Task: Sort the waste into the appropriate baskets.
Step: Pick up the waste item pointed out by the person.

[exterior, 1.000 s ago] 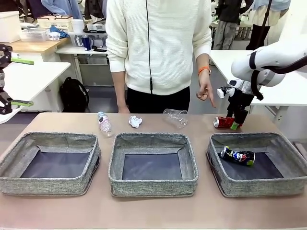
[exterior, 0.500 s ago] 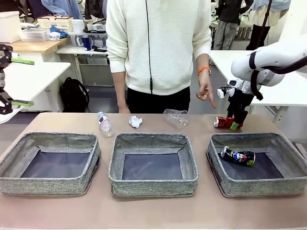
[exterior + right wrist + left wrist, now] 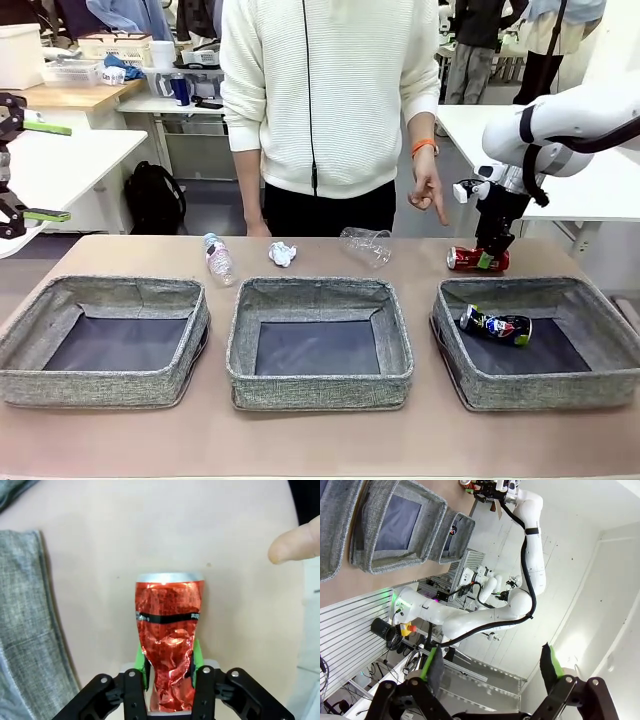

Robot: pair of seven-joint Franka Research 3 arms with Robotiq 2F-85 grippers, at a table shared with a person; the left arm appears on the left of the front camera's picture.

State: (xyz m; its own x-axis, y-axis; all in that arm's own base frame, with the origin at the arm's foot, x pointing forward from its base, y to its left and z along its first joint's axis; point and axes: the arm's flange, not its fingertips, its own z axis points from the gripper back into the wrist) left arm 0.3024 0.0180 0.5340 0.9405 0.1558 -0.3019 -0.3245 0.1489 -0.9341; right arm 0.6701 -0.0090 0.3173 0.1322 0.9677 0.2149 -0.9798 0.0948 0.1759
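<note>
My right gripper (image 3: 491,259) is shut on the crushed red can (image 3: 472,260), which lies on the table behind the right basket (image 3: 540,392). In the right wrist view the green pads (image 3: 141,660) squeeze the red can (image 3: 168,625) at its dented waist. A dark crushed can (image 3: 495,326) lies in the right basket. Along the far edge lie the bottle (image 3: 217,258), crumpled paper (image 3: 282,253) and clear cup (image 3: 366,245). The left basket (image 3: 105,388) and middle basket (image 3: 320,388) hold nothing. My left gripper (image 3: 40,170) hangs open off the table's left end, its fingers (image 3: 436,661) wide apart.
A person in a white sweater stands at the far side. Their hand (image 3: 430,195) points down just left of the red can, and a fingertip (image 3: 295,547) shows beside it. White tables stand behind on both sides.
My right gripper's fingers have closed on the red can, and the can has shifted slightly right and sits more level. The left arm and the person have stayed put.
</note>
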